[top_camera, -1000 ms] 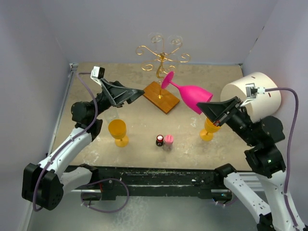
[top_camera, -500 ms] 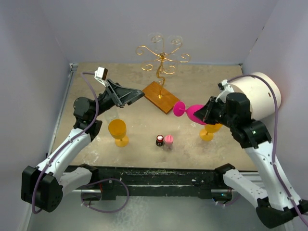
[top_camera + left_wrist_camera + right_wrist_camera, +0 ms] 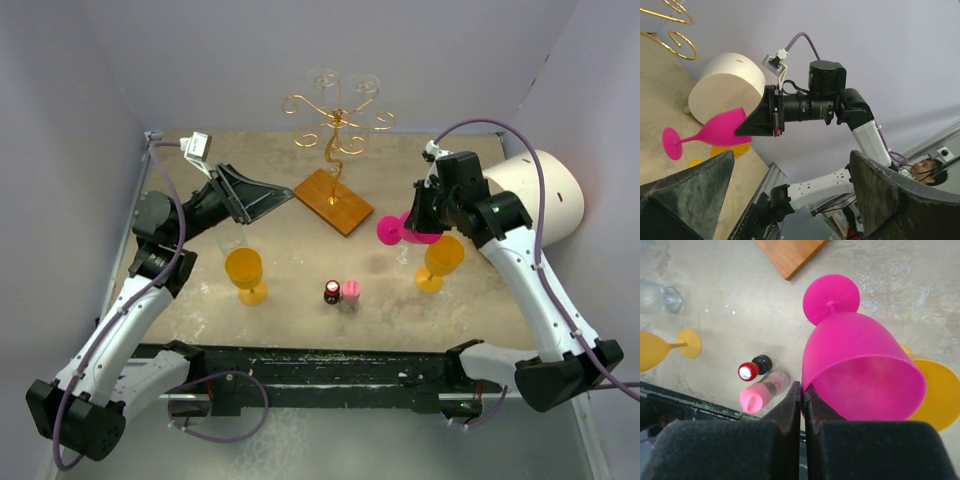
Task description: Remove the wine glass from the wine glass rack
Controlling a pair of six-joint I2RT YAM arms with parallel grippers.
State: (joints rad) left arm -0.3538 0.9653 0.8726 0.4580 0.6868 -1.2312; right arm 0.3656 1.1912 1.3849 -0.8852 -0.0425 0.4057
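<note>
The pink wine glass [image 3: 398,231] hangs clear of the wine glass rack [image 3: 336,112], low over the table right of the rack's brown base [image 3: 335,200]. My right gripper [image 3: 424,214] is shut on the rim of its bowl. In the right wrist view the pads [image 3: 790,400] pinch the wall of the wine glass [image 3: 860,370], with its foot pointing away towards the base [image 3: 790,255]. My left gripper [image 3: 272,197] is open in the air left of the rack, with nothing between its fingers. Through its open jaws, the left gripper [image 3: 792,155] looks at the wine glass [image 3: 715,132] and gold scrolls [image 3: 675,40].
Two yellow goblets [image 3: 245,272] [image 3: 442,260] stand on the table; the right one is just below the pink glass. A clear glass [image 3: 232,240] lies near the left goblet. Two small bottles [image 3: 332,292] [image 3: 350,294] stand front centre. A white cylinder [image 3: 545,195] lies at the right.
My right arm has carried the pink glass down and away from the rack, turning it so the foot points left. The left gripper kept its place and stayed open.
</note>
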